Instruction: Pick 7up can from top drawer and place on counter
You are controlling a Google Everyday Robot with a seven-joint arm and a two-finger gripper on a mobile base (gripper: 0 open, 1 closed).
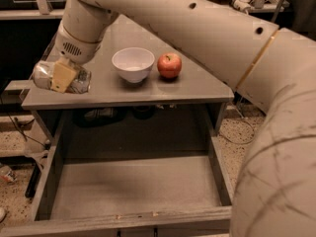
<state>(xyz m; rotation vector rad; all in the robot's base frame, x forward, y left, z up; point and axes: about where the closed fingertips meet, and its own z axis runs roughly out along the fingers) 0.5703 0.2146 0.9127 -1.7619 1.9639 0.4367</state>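
My gripper [62, 77] is at the front left corner of the grey counter [163, 90], shut on the 7up can [76, 81]. The silvery can lies on its side between the pale yellow fingers [63, 74], well above the counter surface. The top drawer [133, 186] is pulled open below the counter, and its grey floor shows nothing inside. My large cream arm reaches in from the lower right and hides the drawer's right front corner.
A white bowl [133, 64] and a red apple [169, 65] stand side by side on the counter to the right of my gripper. Speckled floor with cables lies on both sides of the cabinet.
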